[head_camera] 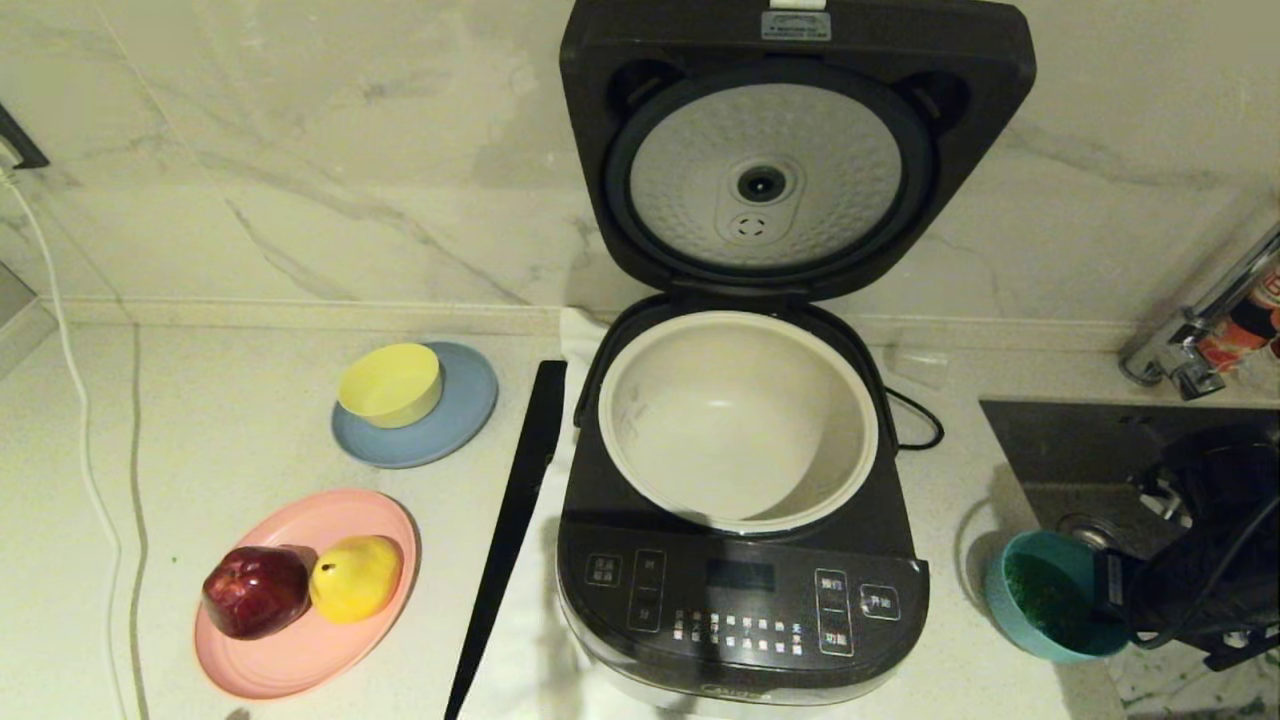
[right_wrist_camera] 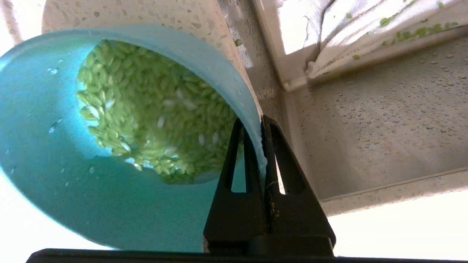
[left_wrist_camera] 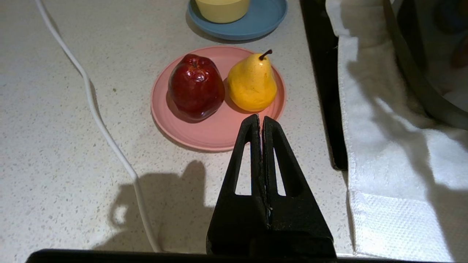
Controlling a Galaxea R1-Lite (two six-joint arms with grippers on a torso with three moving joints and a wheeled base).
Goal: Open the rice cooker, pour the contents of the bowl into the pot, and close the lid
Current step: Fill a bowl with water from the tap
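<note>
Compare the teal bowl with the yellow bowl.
The teal bowl holds green grains and is pinched at its rim by the right gripper; the yellow bowl is ungripped. The teal bowl is by the sink; the yellow bowl rests on a blue plate. Both are small and round.

Speckled counter [head_camera: 230, 440] (marble wall [head_camera: 300, 150] behind)

Right gripper [right_wrist_camera: 260, 140] is low down at the far right with its jaws pinched tight on the rim of the bowl [right_wrist_camera: 73, 153], one finger inside, one outside. Left gripper [left_wrist_camera: 260, 122] hangs above the counter [left_wrist_camera: 55, 146], jaws pressed together, holding nothing.
</note>
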